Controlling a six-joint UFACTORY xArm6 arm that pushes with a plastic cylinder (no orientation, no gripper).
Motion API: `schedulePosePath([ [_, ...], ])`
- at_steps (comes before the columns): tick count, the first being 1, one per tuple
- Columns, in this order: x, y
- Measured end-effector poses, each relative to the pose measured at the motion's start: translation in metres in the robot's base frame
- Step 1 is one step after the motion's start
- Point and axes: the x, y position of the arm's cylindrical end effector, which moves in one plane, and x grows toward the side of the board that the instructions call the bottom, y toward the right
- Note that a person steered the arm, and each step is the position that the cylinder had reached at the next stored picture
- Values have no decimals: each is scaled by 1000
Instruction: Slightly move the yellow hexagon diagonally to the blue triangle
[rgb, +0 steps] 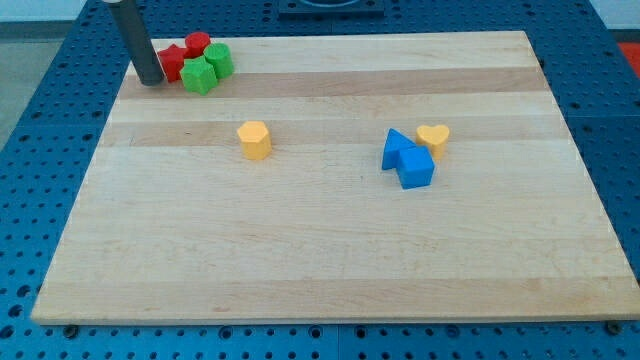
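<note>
At the view's top-left corner of the tabletop (300, 260), standing with my tip (150, 82) planted just to the view's left of a tight cluster. Being a bare rod, having nothing to open or close, and holding nothing. Sitting hard against or just beside the red star (172, 62), though telling contact from a hair's gap is not possible here. Moving outward through that cluster: passing the red round block (197, 44) behind the star, then the two green blocks (200, 75) (219, 58), all packed together and touching.

Looking further out – finding the yellow hexagon (254, 139) alone, well apart from my tip, down and to the view's right of the cluster. Finding the blue triangle (396, 148) well apart again to the view's right, pressing against a blue cube (416, 168), with a yellow heart (433, 137) tucked just behind the pair.

Judging progress: apparently not yet started, with no contact on the hexagon and a wide stretch of bare wood lying between it and the triangle. Still needing to get round to the hexagon's far-left side – then giving a long, almost straight push toward the triangle.
</note>
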Motion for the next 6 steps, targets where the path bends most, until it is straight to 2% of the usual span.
schedulePosePath([
  [1, 27, 0],
  [2, 79, 16],
  [3, 124, 67],
  [4, 140, 138],
  [5, 139, 182],
  [6, 139, 186],
])
